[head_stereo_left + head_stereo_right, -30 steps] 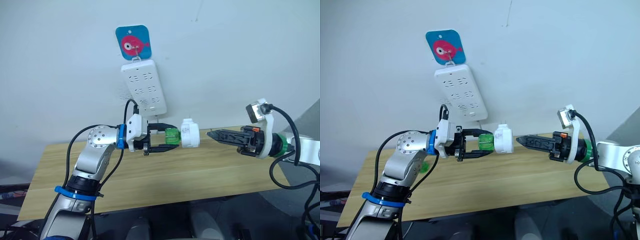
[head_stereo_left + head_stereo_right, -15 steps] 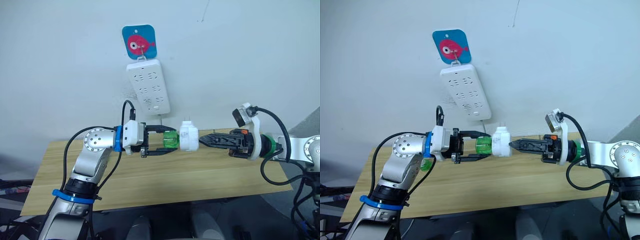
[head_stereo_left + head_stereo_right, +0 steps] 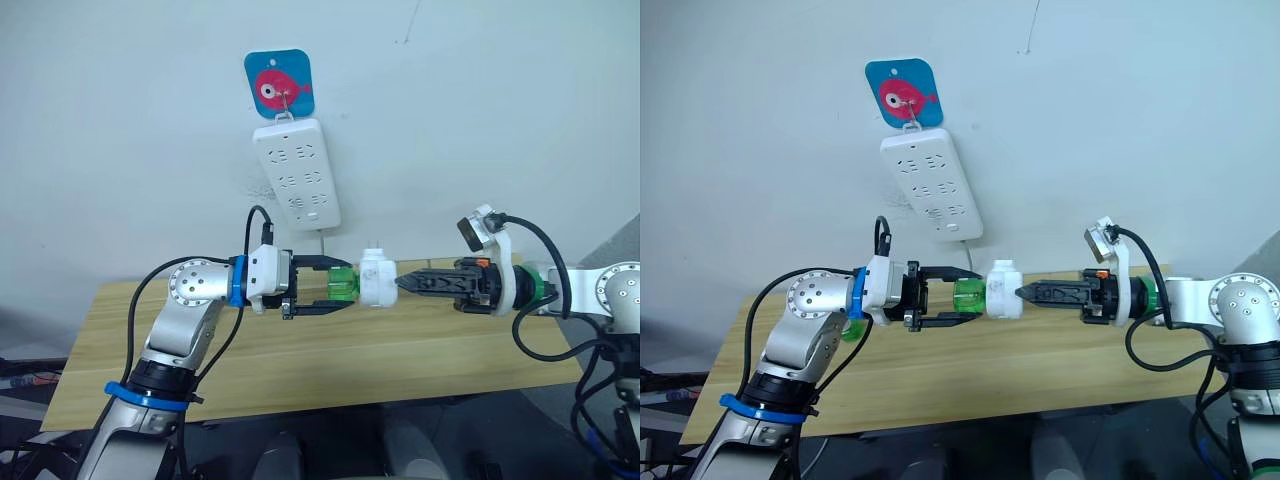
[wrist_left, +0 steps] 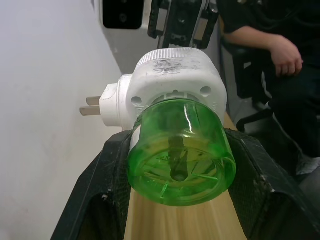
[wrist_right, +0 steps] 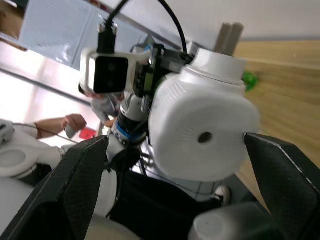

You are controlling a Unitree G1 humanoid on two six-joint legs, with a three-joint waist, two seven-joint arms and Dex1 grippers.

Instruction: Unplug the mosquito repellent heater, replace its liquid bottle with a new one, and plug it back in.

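White plastic marks the mosquito repellent heater (image 3: 377, 279), held in the air above the wooden counter (image 3: 300, 350), below and just right of the power strip (image 3: 295, 173) hanging on the wall. Its two metal prongs (image 4: 91, 105) point up toward the wall side, plugged into nothing. A green liquid bottle (image 3: 343, 283) is still joined to the heater's left end. The left pincer (image 3: 335, 285) is pinching that bottle, one black finger above and one below, the bottle's round base facing the left wrist camera. The right pincer (image 3: 1025, 292) meets the heater from the opposite side; its fingers (image 5: 80, 180) are spread, standing either side of the heater's vented face (image 5: 202, 135) without visibly pressing it. Above the strip a blue card with a pink fish (image 3: 279, 84) bears the hook that the strip hangs from. Beyond the heater, in the left wrist view, a seated person's hand (image 4: 285, 52) rests on a dark-clothed lap.
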